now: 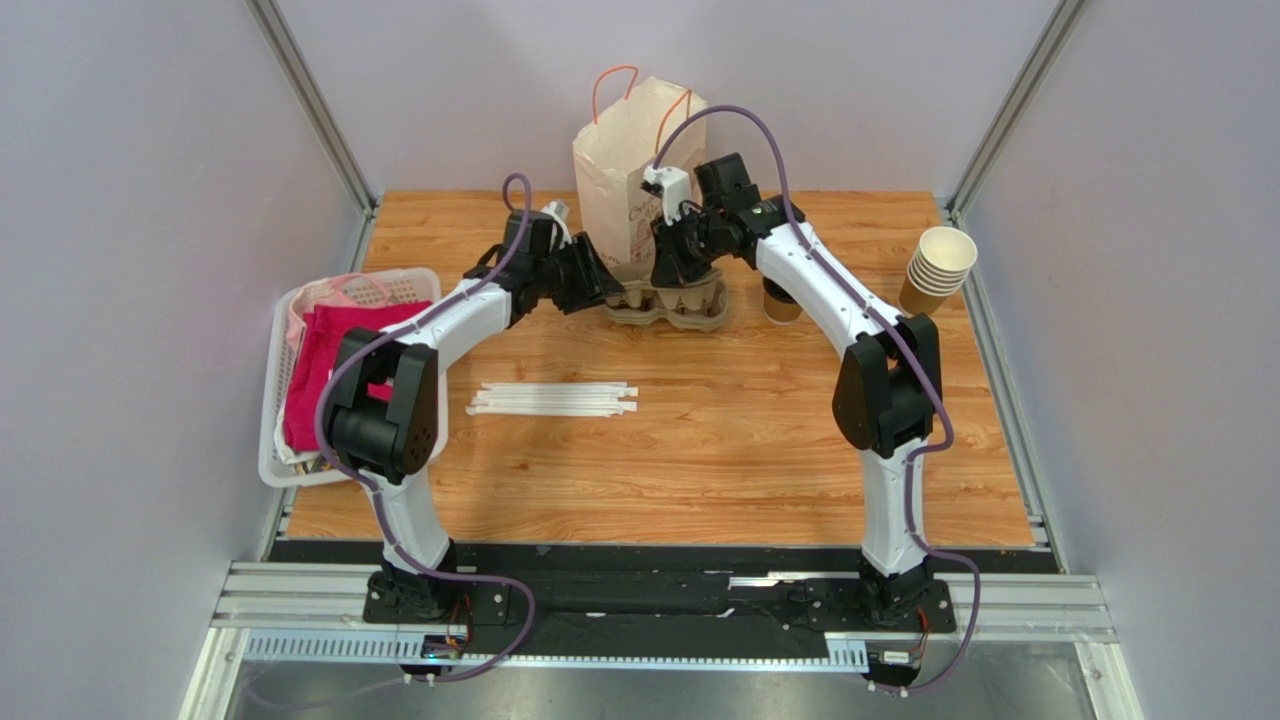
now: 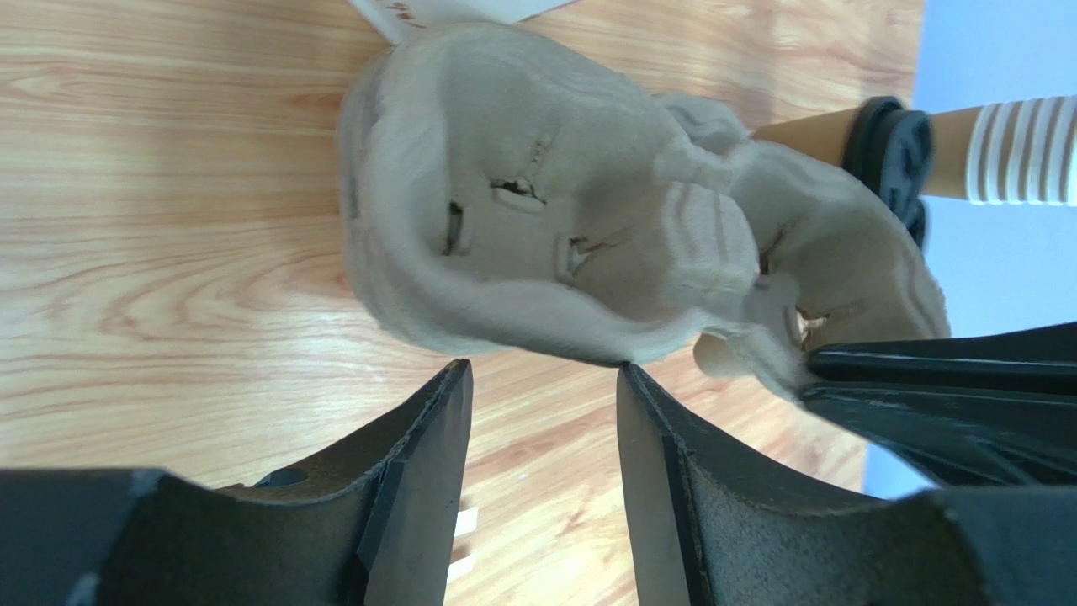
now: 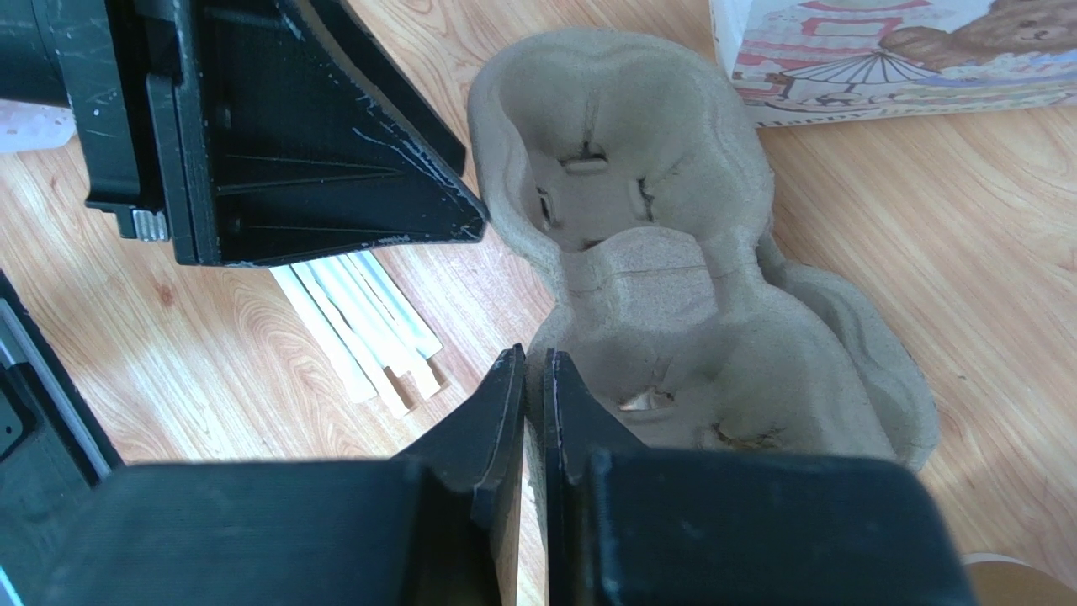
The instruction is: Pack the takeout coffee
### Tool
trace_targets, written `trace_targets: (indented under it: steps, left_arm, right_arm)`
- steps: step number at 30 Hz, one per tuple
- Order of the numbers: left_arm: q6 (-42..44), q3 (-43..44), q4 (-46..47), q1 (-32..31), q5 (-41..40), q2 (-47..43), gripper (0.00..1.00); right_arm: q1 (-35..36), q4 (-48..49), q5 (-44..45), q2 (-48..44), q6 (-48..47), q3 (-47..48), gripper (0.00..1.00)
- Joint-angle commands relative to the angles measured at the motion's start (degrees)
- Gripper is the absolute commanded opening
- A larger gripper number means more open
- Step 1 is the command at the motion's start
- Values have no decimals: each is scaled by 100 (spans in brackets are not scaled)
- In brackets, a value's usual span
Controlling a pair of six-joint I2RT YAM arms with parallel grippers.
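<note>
Coffee standing beside the carrier

The takeout coffee (image 1: 780, 302) stands on the bench (image 1: 721, 450) at 3 o'clock of the pulp carrier (image 1: 676, 312), under my right arm. My right end effector (image 3: 526, 364) pinches the carrier's rim; my left end effector (image 2: 544, 373) hangs open at its 9 o'clock edge.

Pale lilac walls (image 1: 135, 225) close off the left, back and right, joined at the back corners by slim metal posts (image 1: 308, 98). A wood-grain table (image 1: 721, 465) spans between them, with a metal rail (image 1: 661, 600) along its near edge. The light is soft and even.
</note>
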Motion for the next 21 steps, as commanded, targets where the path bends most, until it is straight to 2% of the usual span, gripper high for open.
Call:
trace_targets:
  steps: [1,10,16,21]
  left_arm:
    - [352,93,-382,29,-386,-18,55]
    - [563,102,-506,11,-413,-97,55]
    - [765,-117,-102,20,254,-439,55]
    - [941,-179,-128,20,501,-808,56]
  right_arm:
    - [-77,343,-110,-223,218,250,0]
    - [-112,431,-92,-285,271,259,0]
    - [-174,440,-13,-346,166,355,0]
    - [-183,501,127,-469,16,399,0]
